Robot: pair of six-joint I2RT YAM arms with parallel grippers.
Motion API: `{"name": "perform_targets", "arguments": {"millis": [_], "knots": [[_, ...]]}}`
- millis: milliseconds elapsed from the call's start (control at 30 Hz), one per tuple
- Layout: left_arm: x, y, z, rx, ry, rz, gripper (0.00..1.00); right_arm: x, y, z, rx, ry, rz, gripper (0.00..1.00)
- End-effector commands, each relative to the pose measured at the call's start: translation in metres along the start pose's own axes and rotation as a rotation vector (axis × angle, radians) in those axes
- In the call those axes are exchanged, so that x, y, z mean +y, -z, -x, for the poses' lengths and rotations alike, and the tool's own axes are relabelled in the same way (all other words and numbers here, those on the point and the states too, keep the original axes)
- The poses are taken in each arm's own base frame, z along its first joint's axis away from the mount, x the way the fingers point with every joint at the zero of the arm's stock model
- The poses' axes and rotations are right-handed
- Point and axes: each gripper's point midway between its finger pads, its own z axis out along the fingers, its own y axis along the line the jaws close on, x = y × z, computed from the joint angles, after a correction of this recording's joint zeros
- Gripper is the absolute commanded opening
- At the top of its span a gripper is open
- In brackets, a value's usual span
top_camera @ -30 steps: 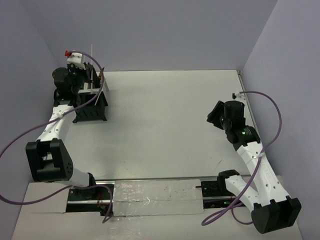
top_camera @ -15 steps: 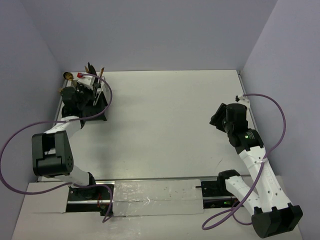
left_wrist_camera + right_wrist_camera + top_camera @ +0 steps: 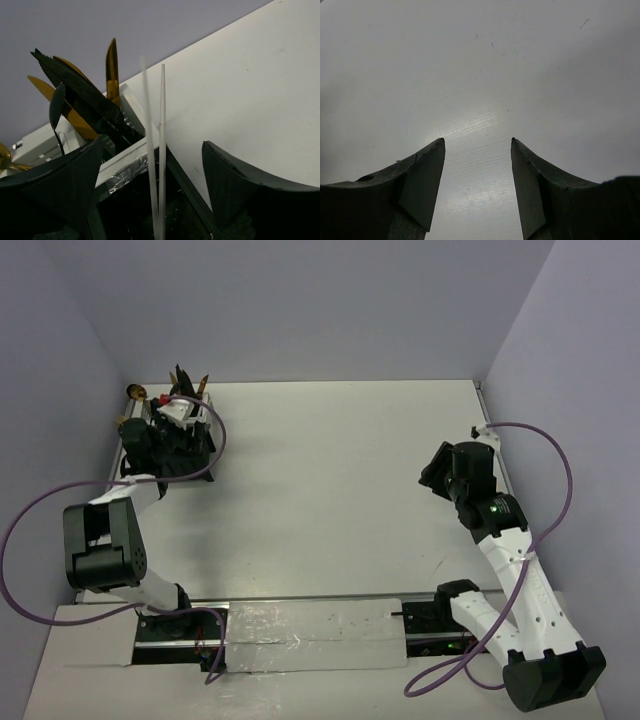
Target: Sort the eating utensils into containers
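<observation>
Utensils (image 3: 85, 95) upright beyond left hand (image 3: 151, 145) (spread wide)

From above, the left arm (image 3: 148, 448) covers most of the caddy (image 3: 203, 455), compartments unreadable. Up close, the handles of the utensils (image 3: 82, 95) vanish inside it, and a gold spoon (image 3: 4, 158) is clipped by the left edge.

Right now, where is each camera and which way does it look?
Top external: high behind the robot, looking down at table; left arm and right arm show.
Left wrist: on left arm, facing caddy and knives; left end effector shows.
Right wrist: on right arm, facing bare table; right end effector shows.
Shared: top and left wrist see the caddy.
</observation>
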Motion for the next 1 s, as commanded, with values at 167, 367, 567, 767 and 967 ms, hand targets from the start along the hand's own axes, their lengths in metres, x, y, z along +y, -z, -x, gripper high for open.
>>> {"name": "perform_targets", "arguments": {"millis": [167, 367, 567, 767, 967], "knots": [[0.035, 0.008, 0.078, -0.026, 0.055, 0.059, 0.99, 0.016, -0.01, 0.005, -0.016, -0.006, 0.073, 0.63], [0.023, 0.041, 0.115, 0.105, 0.082, 0.006, 0.99, 0.027, -0.027, -0.004, 0.023, 0.027, 0.124, 0.64], [-0.018, 0.109, 0.082, 0.378, 0.109, -0.024, 0.99, 0.03, -0.039, -0.005, 0.049, 0.073, 0.117, 0.66], [-0.019, 0.168, 0.014, 0.543, 0.215, 0.275, 0.99, 0.026, -0.051, -0.012, 0.057, 0.096, 0.103, 0.66], [-0.016, 0.198, -0.003, 0.47, 0.344, 0.496, 0.99, 0.02, -0.053, -0.014, 0.015, 0.089, 0.101, 0.66]]}}
